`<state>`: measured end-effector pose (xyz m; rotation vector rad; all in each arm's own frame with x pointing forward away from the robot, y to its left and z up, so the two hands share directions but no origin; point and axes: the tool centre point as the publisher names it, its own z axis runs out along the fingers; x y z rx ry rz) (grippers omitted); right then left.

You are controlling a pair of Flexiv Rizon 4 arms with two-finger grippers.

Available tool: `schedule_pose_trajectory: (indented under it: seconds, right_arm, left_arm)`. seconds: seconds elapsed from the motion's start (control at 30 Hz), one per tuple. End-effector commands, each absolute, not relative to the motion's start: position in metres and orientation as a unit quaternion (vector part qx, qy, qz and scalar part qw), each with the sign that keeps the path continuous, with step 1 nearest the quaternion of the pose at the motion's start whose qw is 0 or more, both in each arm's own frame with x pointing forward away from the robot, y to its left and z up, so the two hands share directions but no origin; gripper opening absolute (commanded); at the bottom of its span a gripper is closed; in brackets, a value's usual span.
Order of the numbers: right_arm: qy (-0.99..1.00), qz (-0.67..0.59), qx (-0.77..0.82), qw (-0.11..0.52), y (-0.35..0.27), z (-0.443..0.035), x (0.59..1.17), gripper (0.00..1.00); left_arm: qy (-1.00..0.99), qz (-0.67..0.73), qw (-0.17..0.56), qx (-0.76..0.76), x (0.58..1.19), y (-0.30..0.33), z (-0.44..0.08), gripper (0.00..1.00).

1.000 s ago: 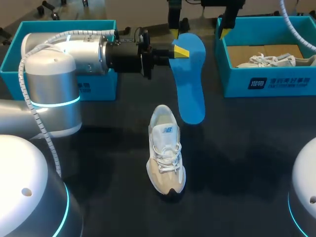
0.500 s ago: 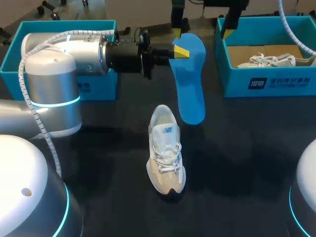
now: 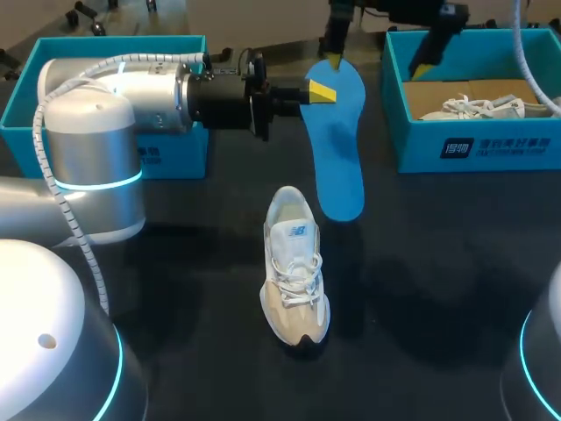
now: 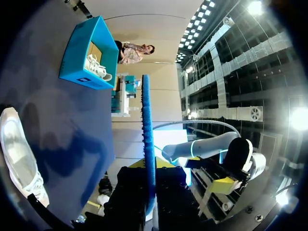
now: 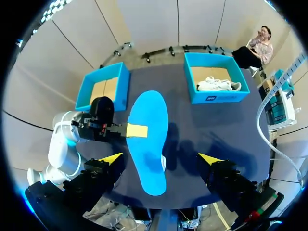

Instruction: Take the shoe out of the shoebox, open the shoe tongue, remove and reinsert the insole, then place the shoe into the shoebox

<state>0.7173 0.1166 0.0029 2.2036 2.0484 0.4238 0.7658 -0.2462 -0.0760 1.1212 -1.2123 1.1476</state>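
A long blue insole (image 3: pixel 338 145) hangs above the table, pinched near its toe end by my left gripper (image 3: pixel 320 90), which is shut on it. In the left wrist view the insole (image 4: pixel 146 120) stands edge-on between the two fingers of that gripper (image 4: pixel 149 166). The pale shoe (image 3: pixel 295 267) sits upright on the dark table, just in front of the insole's heel. My right gripper (image 3: pixel 379 63) hovers high behind the insole, open wide and empty. From the right wrist view its tips straddle the insole (image 5: pixel 149 139) from well above, with the gripper (image 5: pixel 160 159) clear of it.
A teal shoebox (image 3: pixel 478 145) at the back right holds a second pale shoe (image 3: pixel 473 107). Another teal shoebox (image 3: pixel 26 88) at the back left is largely hidden behind my left arm. Both boxes (image 5: pixel 108 86) (image 5: pixel 237 91) also show in the right wrist view.
My right gripper has shifted to the right above the insole, staying open. The left arm, the insole and the shoe have not moved.
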Motion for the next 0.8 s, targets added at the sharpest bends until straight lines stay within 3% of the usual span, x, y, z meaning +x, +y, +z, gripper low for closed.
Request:
schedule_pose_trajectory:
  seconds: [0.03, 0.8]
  right_arm:
    - [0.674, 0.170, 0.719, 0.034, 0.103, -0.003, 0.712, 1.00]
    - [0.701, 0.289, 0.649, -0.059, 0.068, 0.000, 0.703, 1.00]
  left_arm:
    - [-0.510, 0.480, 0.535, 0.472, 0.766, -0.247, -0.076, 0.00]
    - [-0.510, 0.480, 0.535, 0.472, 0.766, -0.247, -0.076, 0.00]
